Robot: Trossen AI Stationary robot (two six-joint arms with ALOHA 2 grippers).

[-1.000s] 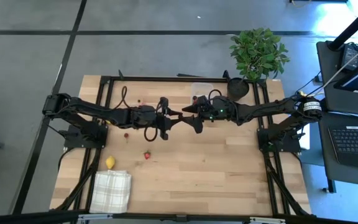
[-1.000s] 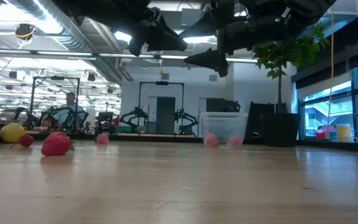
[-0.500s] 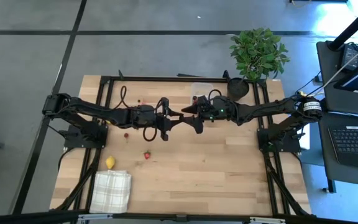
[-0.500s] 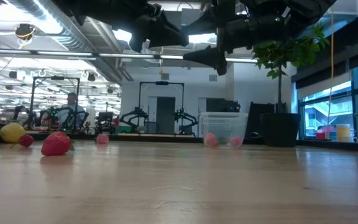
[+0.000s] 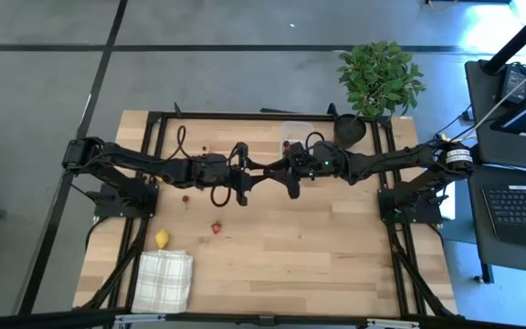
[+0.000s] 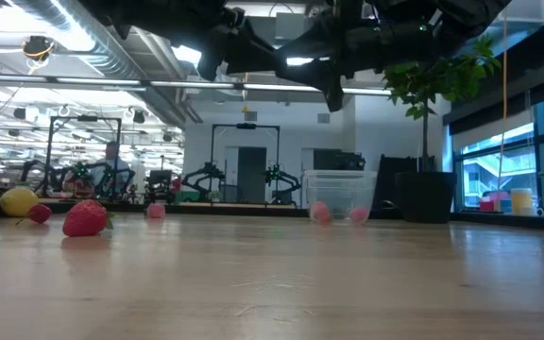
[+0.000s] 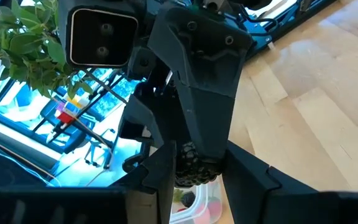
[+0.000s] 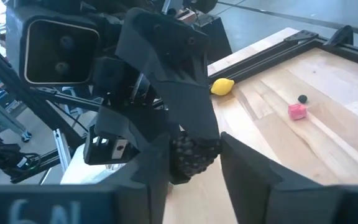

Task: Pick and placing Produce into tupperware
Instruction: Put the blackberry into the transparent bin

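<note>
We saw two pink pieces in the tupperware. Left gripper and right gripper both pinched one dark berry, mostly hidden between them.

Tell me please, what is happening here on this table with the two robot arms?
The two arms meet in mid-air above the middle of the table. The left gripper and the right gripper face each other, both closed on one dark berry, so it looks like a handover from one arm to the other. The clear tupperware waits at the far edge with some pink pieces inside. A strawberry, a lemon and a few small pieces lie loose on the wood.
</note>
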